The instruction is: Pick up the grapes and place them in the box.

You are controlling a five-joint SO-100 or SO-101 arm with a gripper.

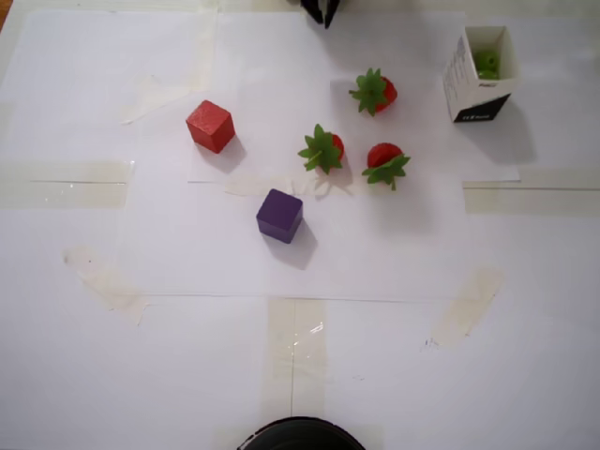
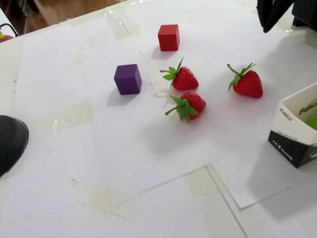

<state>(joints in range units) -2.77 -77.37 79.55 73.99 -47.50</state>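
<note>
The grapes (image 1: 486, 64) lie inside the box (image 1: 463, 79), a tall white carton with a black base at the back right of the overhead view. The fixed view shows the box (image 2: 291, 130) at the right edge, with a bit of green grapes (image 2: 312, 123) inside it. My gripper (image 1: 324, 13) is only a pair of black tips at the top edge of the overhead view, well left of the box. In the fixed view the gripper (image 2: 268, 27) hangs at the top right, above the table and away from the box, with nothing in it. Its jaws are mostly cut off.
Three strawberries (image 1: 374, 92) (image 1: 322, 149) (image 1: 384, 161) lie left of the box. A red cube (image 1: 210, 126) and a purple cube (image 1: 279, 215) sit further left. A black round object (image 1: 300, 436) is at the near edge. Taped white paper covers the table.
</note>
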